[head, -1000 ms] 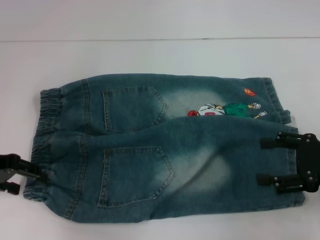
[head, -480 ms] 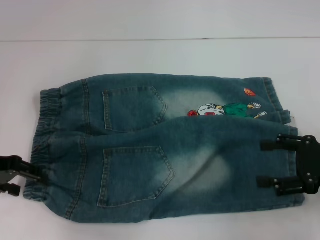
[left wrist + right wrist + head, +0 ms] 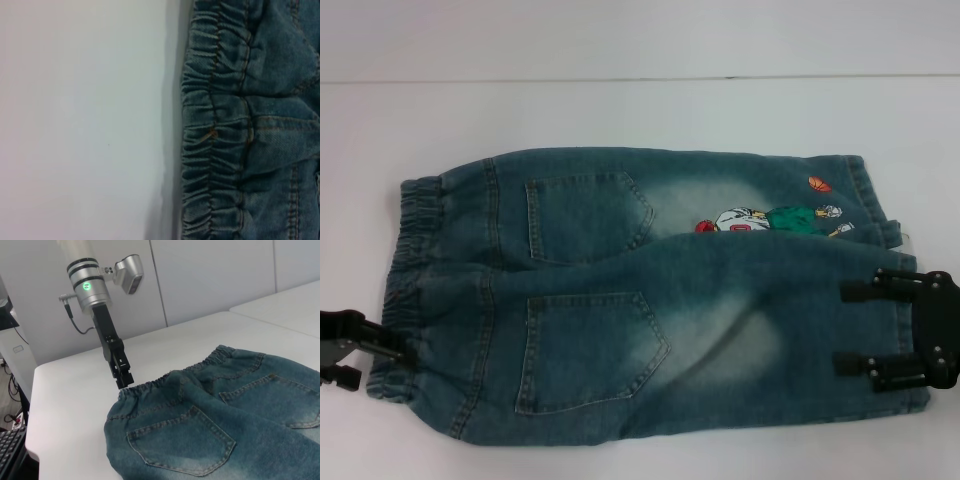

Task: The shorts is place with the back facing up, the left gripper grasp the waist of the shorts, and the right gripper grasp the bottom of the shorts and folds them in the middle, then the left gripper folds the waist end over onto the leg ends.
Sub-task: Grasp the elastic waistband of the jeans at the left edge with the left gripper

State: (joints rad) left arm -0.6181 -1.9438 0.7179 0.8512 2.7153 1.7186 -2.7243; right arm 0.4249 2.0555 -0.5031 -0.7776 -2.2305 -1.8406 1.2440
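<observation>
**Both grippers at the shorts' ends, first fold not yet begun**

Step in hand, as a judgement: the grasp stage before the lengthwise fold. The shorts [image 3: 650,290] lie flat on the white table [image 3: 640,110], back up, both patch pockets showing, waist to the left and leg ends [image 3: 890,290] to the right. No layer is lifted or doubled over.

The left gripper [image 3: 370,355] sits at the near-left corner, its tip touching the waist of the shorts [image 3: 408,280]. The right wrist view shows it coming down steeply onto the band's edge; whether its fingers are apart or clamped on fabric cannot be told. The right gripper [image 3: 855,325] lies over the near leg's hem, its two black fingers [image 3: 865,288] spread apart and flat above the denim, nothing pinched between them.

Next move likely calls for both claws closing on the near edge, waist and hem, then carrying that edge to the far side together so the legs stack. Uneven lift would skew the fold.

Materials: blue-green denim, soft, with faded whitish patches on seat and legs. Waistband is elastic, tightly gathered into ruffles, tan stitching. Hems are flat and stitched. Cartoon embroidery [image 3: 770,218] on the far leg, partly tucked under the near leg. Table is smooth and matte.
</observation>
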